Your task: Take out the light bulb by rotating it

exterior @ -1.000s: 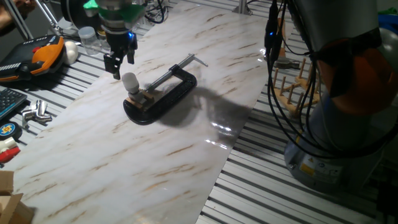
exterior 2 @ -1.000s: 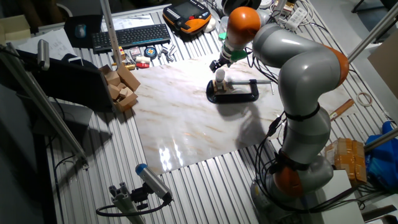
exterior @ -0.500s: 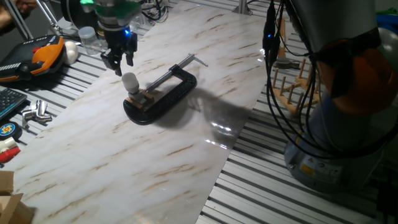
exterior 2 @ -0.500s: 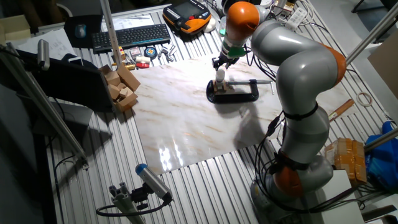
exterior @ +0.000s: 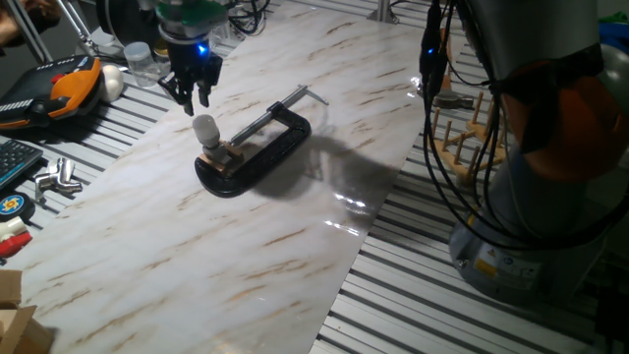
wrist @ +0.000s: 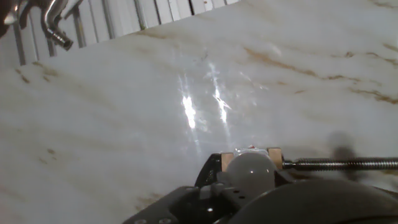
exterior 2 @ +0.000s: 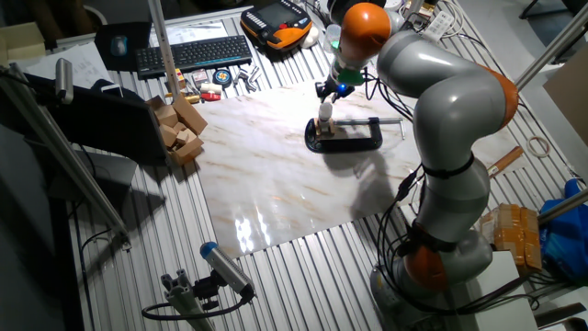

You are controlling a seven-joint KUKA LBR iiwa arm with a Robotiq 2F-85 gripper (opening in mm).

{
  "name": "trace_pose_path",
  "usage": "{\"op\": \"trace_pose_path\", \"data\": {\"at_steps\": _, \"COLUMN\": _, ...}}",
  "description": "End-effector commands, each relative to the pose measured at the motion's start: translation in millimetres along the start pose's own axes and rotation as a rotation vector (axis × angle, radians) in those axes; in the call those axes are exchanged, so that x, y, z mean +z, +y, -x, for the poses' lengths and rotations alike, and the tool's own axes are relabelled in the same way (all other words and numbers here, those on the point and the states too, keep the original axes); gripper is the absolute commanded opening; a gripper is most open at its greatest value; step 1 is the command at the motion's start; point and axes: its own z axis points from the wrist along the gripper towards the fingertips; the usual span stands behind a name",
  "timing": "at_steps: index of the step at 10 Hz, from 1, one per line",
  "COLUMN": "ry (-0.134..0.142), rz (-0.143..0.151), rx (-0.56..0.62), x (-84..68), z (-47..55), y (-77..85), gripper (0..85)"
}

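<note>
Step in hand: approach, grasp not yet made. The light bulb point(exterior: 205, 129) stands upright in a tan wooden socket block point(exterior: 227, 155), which is held in the black C-clamp point(exterior: 257, 147) lying on the marble worktop point(exterior: 295, 246). The bulb appears seated in its socket; nothing shows it loosened.

The claw point(exterior: 193, 91) hangs above and slightly to the far side of the bulb, apart from it, with a visible gap between fingertips and glass. Its fingers point downward and appear released, grasping nothing. The other fixed view agrees: the claw point(exterior 2: 332, 89) sits just above the bulb point(exterior 2: 325, 111), no contact. In the hand view the bulb point(wrist: 249, 169) lies at the lower edge of the picture, with the clamp screw point(wrist: 339, 164) running off to the right; the fingers themselves are not clearly shown there.

Judgement on the next move: the claw needs to centre over the bulb, descend so the fingers straddle the globe, close gently, then rotate about the vertical axis. Risk: too firm a squeeze on thin glass, or an off-centre grip that slips during rotation.
</note>
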Motion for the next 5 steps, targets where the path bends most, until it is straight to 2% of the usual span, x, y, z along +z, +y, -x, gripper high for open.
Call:
{"op": "trace_pose_path", "data": {"at_steps": 1, "ry": -0.143, "rz": -0.222, "rx": 2.04, "x": -0.2, "z": 0.5, "y": -0.3, "gripper": 51.0}}
{"op": "trace_pose_path", "data": {"at_steps": 2, "ry": -0.154, "rz": -0.221, "rx": 2.153, "x": 0.4, "z": 0.6, "y": -0.4, "gripper": 51.0}}
{"op": "trace_pose_path", "data": {"at_steps": 3, "ry": -0.156, "rz": -0.182, "rx": 2.24, "x": 0.7, "z": 0.6, "y": 0.0, "gripper": 51.0}}
{"op": "trace_pose_path", "data": {"at_steps": 4, "ry": -0.173, "rz": -0.098, "rx": 2.359, "x": 1.6, "z": 1.2, "y": -0.5, "gripper": 51.0}}
{"op": "trace_pose_path", "data": {"at_steps": 5, "ry": -0.185, "rz": -0.112, "rx": 2.449, "x": 1.3, "z": 2.1, "y": -0.4, "gripper": 51.0}}
